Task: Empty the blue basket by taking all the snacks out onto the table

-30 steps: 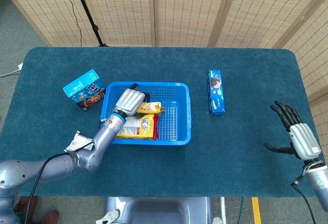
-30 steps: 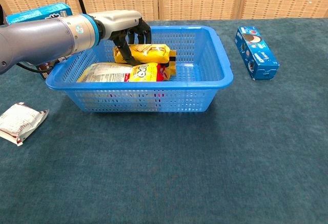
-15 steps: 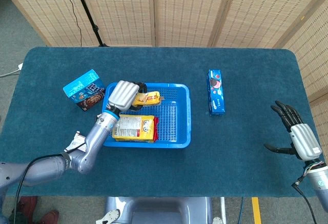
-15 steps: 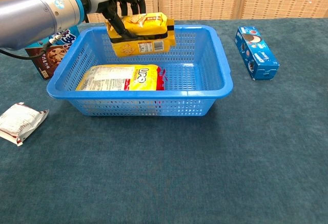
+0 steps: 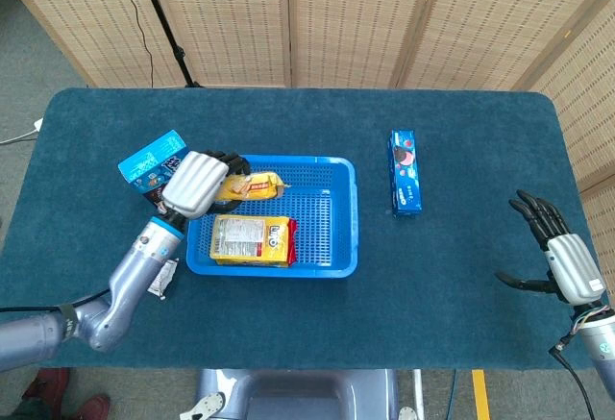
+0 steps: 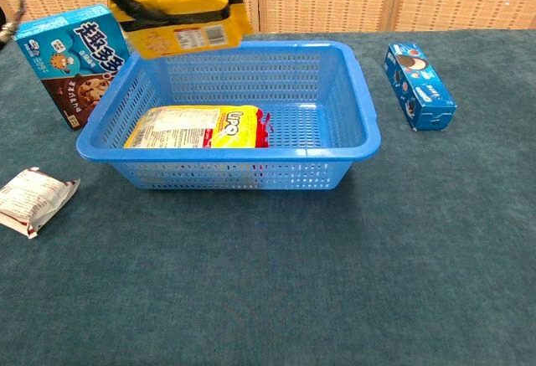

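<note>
In the head view the left robot hand (image 5: 195, 185) grips a yellow snack pack (image 5: 252, 186) above the blue basket (image 5: 341, 210), while the right robot hand (image 5: 560, 259) hovers spread and empty. In the chest view one yellow-and-white snack bag (image 6: 199, 126) remains inside; a cookie box (image 6: 69, 58), a blue biscuit box (image 6: 419, 86) and a small white packet (image 6: 33, 198) already lie on the counter (image 6: 335, 282).

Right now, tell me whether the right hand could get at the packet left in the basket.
Probably not: the right hand sits open far off, with the blue basket's wall between it and the packet.
</note>
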Action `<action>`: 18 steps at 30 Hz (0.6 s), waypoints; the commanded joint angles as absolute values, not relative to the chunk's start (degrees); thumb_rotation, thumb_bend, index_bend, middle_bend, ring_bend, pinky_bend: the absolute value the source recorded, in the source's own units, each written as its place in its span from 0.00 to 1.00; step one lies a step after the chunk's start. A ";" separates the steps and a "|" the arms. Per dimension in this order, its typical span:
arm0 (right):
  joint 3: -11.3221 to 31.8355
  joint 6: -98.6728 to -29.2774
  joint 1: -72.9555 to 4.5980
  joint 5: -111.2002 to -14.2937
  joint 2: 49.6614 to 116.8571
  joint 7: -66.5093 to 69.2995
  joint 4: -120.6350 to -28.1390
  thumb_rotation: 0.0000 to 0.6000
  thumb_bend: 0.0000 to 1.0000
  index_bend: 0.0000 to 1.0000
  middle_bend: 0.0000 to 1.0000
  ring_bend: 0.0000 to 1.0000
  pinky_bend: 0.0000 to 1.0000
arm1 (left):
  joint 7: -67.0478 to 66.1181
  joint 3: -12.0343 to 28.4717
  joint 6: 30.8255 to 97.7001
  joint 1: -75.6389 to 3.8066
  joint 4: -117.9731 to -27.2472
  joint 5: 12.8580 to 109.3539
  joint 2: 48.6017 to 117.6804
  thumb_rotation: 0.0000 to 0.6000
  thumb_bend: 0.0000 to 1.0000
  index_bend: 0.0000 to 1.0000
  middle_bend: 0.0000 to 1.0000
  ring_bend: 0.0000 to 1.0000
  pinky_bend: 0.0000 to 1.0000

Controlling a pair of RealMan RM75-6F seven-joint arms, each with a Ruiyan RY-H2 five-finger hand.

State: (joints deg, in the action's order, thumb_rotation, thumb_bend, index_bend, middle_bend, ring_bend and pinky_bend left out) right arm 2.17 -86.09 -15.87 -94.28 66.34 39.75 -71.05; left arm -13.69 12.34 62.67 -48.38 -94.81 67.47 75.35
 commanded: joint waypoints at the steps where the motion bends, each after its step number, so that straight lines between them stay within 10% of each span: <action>1: 2.12 -86.60 -15.69 -94.55 66.09 39.77 -71.54 1.00 0.00 0.00 0.00 0.00 0.00 | -8.06 6.33 67.12 -41.13 -99.10 75.45 67.25 1.00 0.34 0.64 0.53 0.51 0.56; 12: 1.65 -87.82 -15.29 -95.70 65.48 39.27 -72.91 1.00 0.00 0.00 0.00 0.00 0.00 | -0.67 -0.86 69.61 -30.89 -86.52 77.86 66.66 1.00 0.31 0.59 0.49 0.41 0.53; 16: 1.53 -87.96 -15.24 -95.94 65.39 39.00 -73.19 1.00 0.00 0.00 0.00 0.00 0.00 | 2.26 -1.37 63.43 -31.12 -86.81 75.61 64.90 1.00 0.09 0.08 0.03 0.02 0.12; 18: 1.52 -87.95 -15.22 -95.90 65.38 38.97 -73.22 1.00 0.00 0.00 0.00 0.00 0.00 | 5.03 -0.97 62.67 -31.43 -88.05 76.78 63.60 1.00 0.01 0.00 0.00 0.00 0.01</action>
